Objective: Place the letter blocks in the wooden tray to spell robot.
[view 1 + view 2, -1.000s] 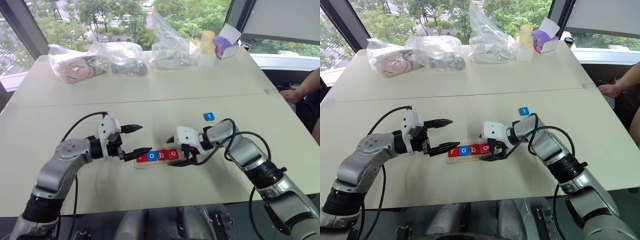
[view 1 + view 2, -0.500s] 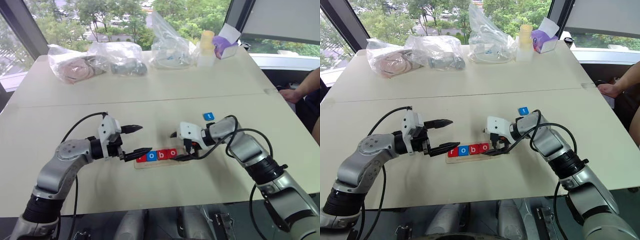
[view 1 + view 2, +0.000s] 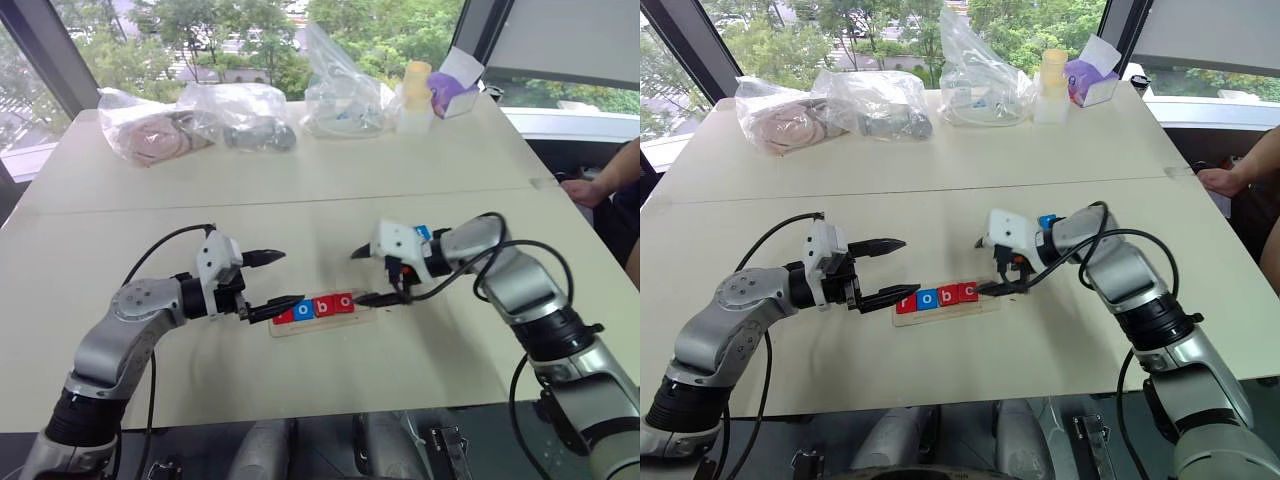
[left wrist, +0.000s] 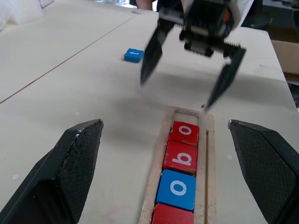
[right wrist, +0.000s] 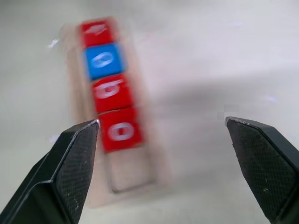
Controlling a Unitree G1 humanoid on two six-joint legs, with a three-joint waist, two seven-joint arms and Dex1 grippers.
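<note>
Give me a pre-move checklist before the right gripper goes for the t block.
1. Four blocks seated in the tray, reading r, o, b, o: ok.
2. Last tray slot free for the t: ok.
3. Right gripper open and holding nothing: ok.
4. The t block lies flat on the table, apart from the tray, nothing on it: ok.
5. Left gripper open, by the tray's r end, away from the t block: ok.
6. Which way the t faces for reading in line with the rest: cannot tell.
</note>
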